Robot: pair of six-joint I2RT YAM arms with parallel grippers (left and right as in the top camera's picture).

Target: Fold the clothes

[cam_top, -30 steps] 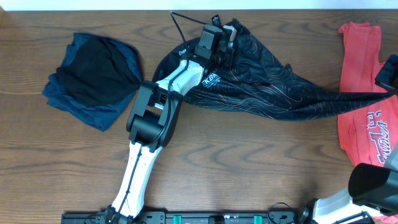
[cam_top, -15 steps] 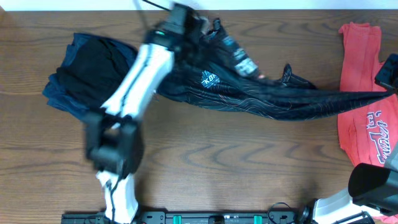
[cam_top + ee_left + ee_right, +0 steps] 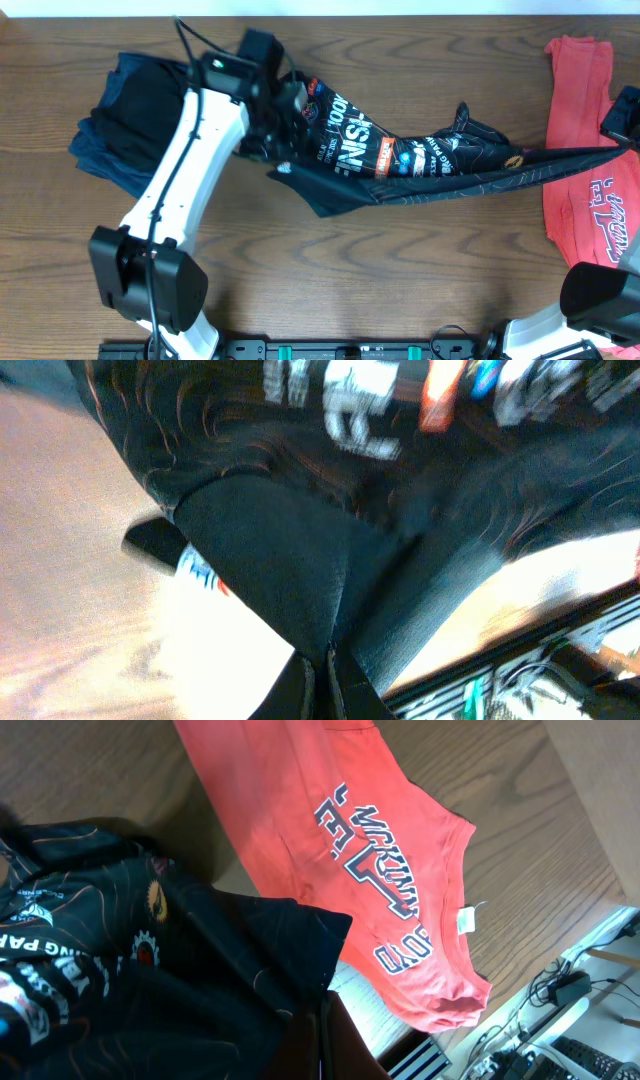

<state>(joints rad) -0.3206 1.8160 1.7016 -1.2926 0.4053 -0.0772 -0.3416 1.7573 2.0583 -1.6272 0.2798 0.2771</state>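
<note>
Held jersey (image 3: 400, 160) slack left to right above table (image 3: 400, 270). Pinched its left end in left gripper (image 3: 320, 675), fingers pressed together on cloth. Pinched right end in right gripper (image 3: 325, 1025) likewise, beside T-shirt (image 3: 580, 150) at right. Kept clear of navy pile (image 3: 140, 125) at far left.

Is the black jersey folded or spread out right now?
Neither: the jersey is bunched and twisted, hanging slack between the left gripper and right gripper, each shut on an edge.
</note>
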